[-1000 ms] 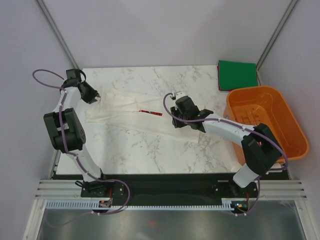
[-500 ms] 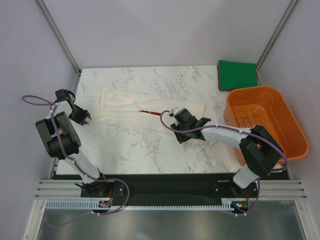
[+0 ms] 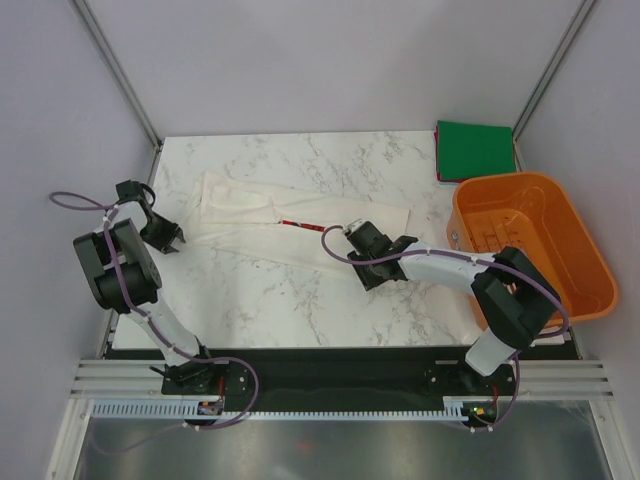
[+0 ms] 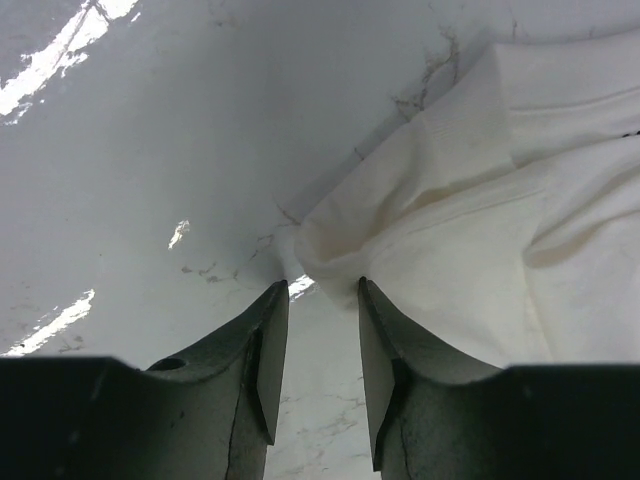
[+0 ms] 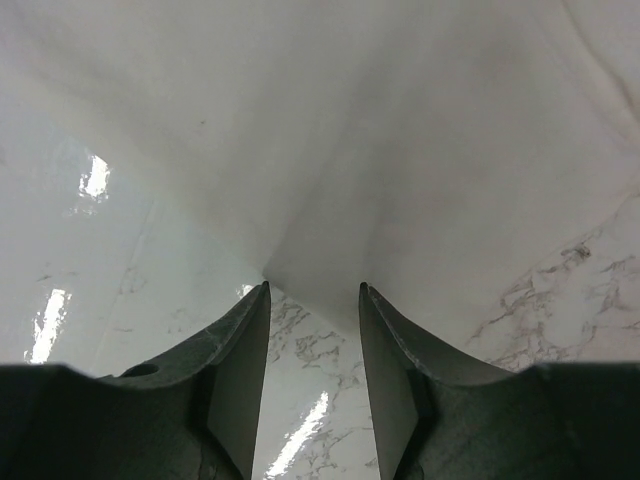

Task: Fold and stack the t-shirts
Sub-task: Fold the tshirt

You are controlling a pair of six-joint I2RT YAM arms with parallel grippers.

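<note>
Left jaws: parted by a moderate gap and holding nothing. A corner of the white t-shirt [image 3: 250,215] lies flat on the marble surface [image 3: 280,290] just ahead of the fingertips, at the mouth of the gap.

Right jaws: likewise part open and empty. The shirt's near edge dips to a point right at the fingertips.

Beyond both, the white t-shirt stretches as 1 long folded band across the surface, with a thin red print strip [image 3: 298,224] showing mid-length.

The orange basket [image 3: 510,180] stands at the right edge. The dark green t-shirt [image 3: 475,148], folded square, lies in the far right corner just behind the basket.
</note>
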